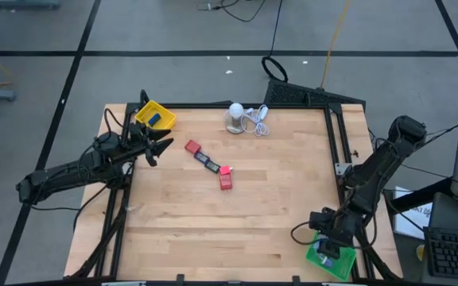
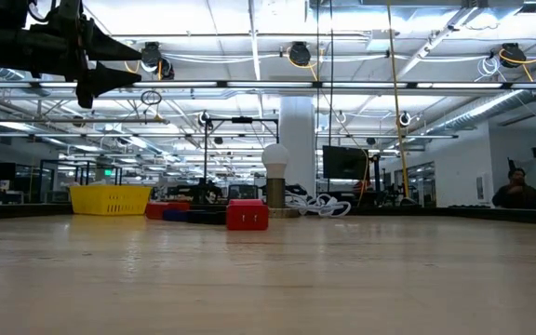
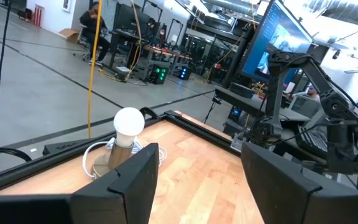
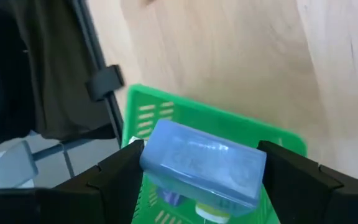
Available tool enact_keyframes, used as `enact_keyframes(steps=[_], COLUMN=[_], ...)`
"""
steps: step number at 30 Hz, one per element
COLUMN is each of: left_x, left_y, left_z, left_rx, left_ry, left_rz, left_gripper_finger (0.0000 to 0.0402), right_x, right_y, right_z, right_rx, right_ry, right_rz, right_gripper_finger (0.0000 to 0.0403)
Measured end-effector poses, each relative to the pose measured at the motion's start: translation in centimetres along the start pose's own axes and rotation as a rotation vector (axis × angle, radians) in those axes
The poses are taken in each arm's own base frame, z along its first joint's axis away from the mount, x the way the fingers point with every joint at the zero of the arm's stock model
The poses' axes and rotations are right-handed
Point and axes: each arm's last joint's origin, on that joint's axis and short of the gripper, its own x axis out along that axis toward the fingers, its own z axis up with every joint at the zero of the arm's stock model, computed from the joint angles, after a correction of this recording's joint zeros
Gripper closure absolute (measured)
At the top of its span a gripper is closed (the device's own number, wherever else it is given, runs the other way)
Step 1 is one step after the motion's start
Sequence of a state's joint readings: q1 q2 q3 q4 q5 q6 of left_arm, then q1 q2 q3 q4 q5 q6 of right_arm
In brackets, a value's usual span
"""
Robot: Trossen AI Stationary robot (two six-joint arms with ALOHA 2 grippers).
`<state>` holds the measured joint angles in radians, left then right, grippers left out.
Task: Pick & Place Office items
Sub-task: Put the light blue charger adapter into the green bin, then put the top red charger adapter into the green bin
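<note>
Blue block (image 4: 202,163): I am seeing it sitting between the right claw's fingers, directly above the green tray (image 4: 185,115); the fingers are holding its two ends.
Right claw (image 1: 329,248): gripping the blue block, hanging over the green tray at the desk's near right corner.
Red blocks (image 1: 192,147): one is lying mid-desk, a dark flat rectangle (image 1: 207,164) just beside it, then another red block (image 1: 227,183) with a pink bit (image 1: 225,170) touching it.
Yellow tray (image 1: 156,116): standing at the far left corner, a blue piece lying inside.
Left claw (image 1: 159,148): I am reading it as open and empty, hovering just beside the yellow tray.
Desk (image 1: 237,230): a white round object (image 1: 236,112) with coiled cable is sitting at the far edge.
</note>
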<state>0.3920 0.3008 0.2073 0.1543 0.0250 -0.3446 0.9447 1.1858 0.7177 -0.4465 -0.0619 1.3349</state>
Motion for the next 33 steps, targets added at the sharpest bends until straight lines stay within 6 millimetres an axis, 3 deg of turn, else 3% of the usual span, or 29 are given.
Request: enact_keyframes(steps=[4, 13, 20, 28, 33], left_x=[0.0, 0.0, 0.0, 0.0, 0.0], left_y=[0.0, 0.0, 0.0, 0.0, 0.0], left_z=[0.0, 0.0, 0.0, 0.0, 0.0], left_rx=[0.0, 0.0, 0.0, 0.0, 0.0], left_ry=[0.0, 0.0, 0.001, 0.001, 0.001], left_rz=[0.001, 0.0, 0.0, 0.0, 0.001], left_gripper_finger=[0.0167, 0.0167, 0.0167, 0.0167, 0.0167], right_x=[0.6, 0.8, 0.8, 0.0, -0.8], right_y=[-0.1, 0.1, 0.3, 2.2, 3.1], right_z=[-0.1, -0.1, 0.0, 1.5, 2.5], right_rx=[0.076, 0.095, 0.095, 0.216, 0.043], right_ry=[0.054, 0.074, 0.066, 0.102, 0.018], right_rz=[-0.022, -0.006, 0.017, 0.264, 0.405], right_gripper_finger=[0.0127, 0.0078, 0.0081, 0.0085, 0.0085])
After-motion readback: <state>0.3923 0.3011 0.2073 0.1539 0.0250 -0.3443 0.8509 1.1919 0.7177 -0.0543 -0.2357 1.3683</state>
